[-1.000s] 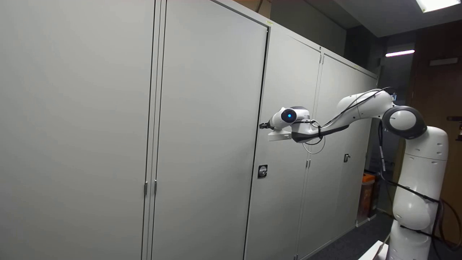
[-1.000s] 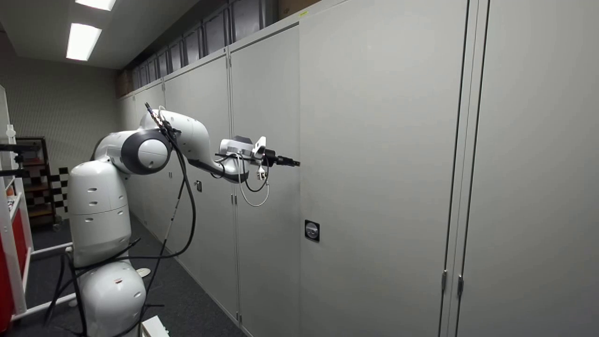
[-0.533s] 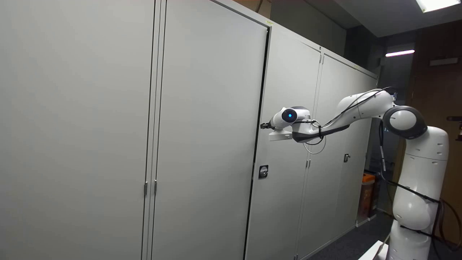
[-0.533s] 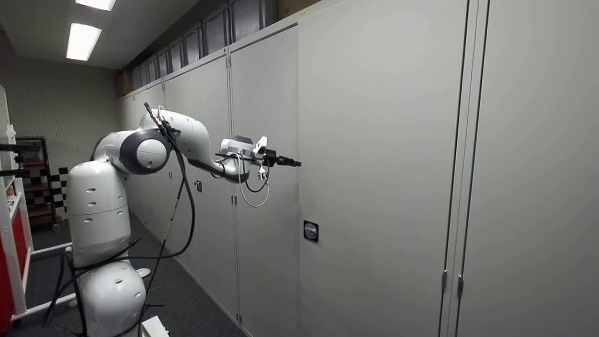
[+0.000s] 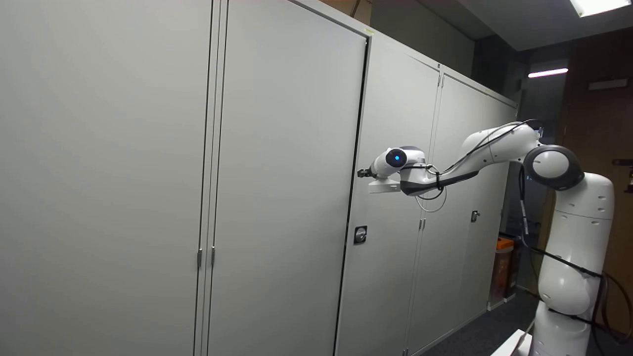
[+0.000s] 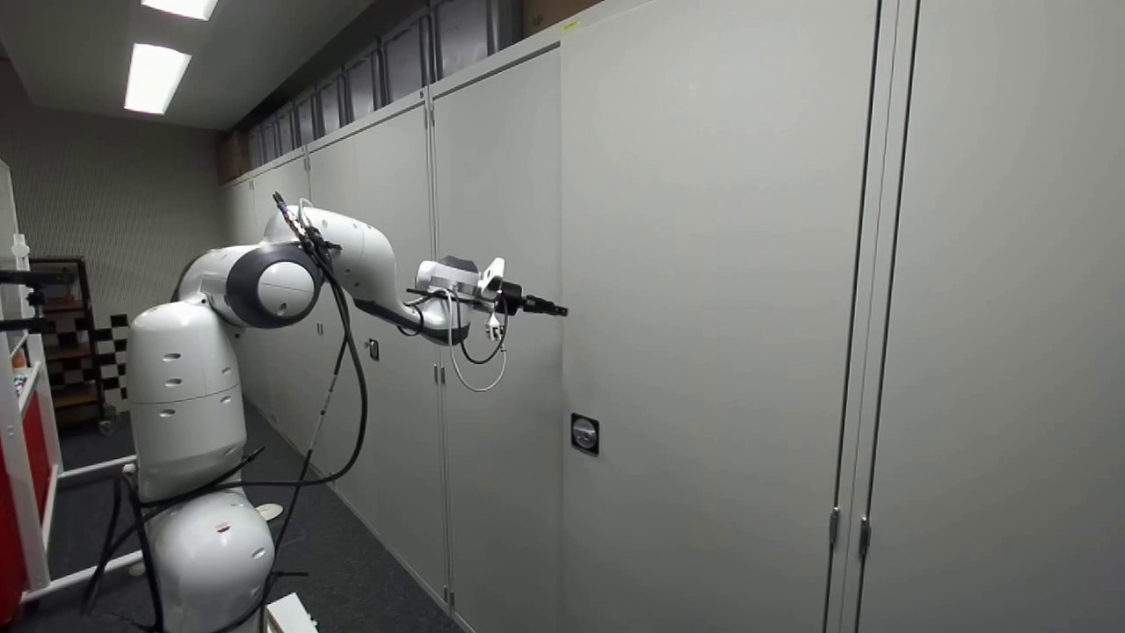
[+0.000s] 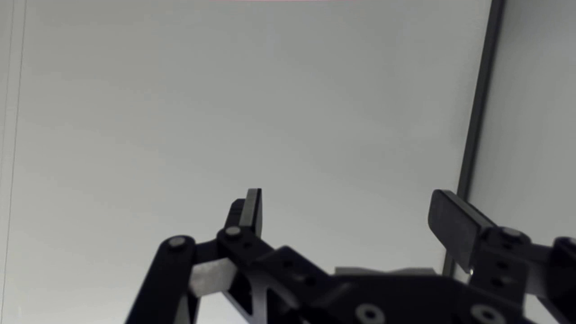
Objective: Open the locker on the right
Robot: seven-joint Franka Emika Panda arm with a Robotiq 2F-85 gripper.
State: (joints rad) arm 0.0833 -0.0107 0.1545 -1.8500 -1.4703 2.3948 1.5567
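Note:
The locker [image 5: 390,257] has a light-grey full-height door with a small black lock [image 5: 360,235] near its left edge. It also shows in an exterior view [image 6: 721,264], with the lock [image 6: 585,434]. A narrow dark gap [image 5: 344,242] runs along that edge, so the door is slightly ajar. Its inner face and shelves are hidden. My gripper [image 5: 362,173] is in front of the door's left edge, above the lock, in both exterior views. In the wrist view the gripper [image 7: 344,195] is open and empty, its right finger [image 7: 454,225] over the dark gap. Contact cannot be told.
Another grey door [image 5: 287,173] stands left of the gap. A further lock [image 5: 474,216] is on the doors to the right. An orange-topped bin [image 5: 503,267] stands at the far end. A white frame [image 6: 39,492] stands beside the robot. Grey bins [image 6: 404,61] sit on top.
The dark gap widened slightly half a second ago, then narrowed a little. The gripper has shifted slightly right and down. It stays near the door's edge.

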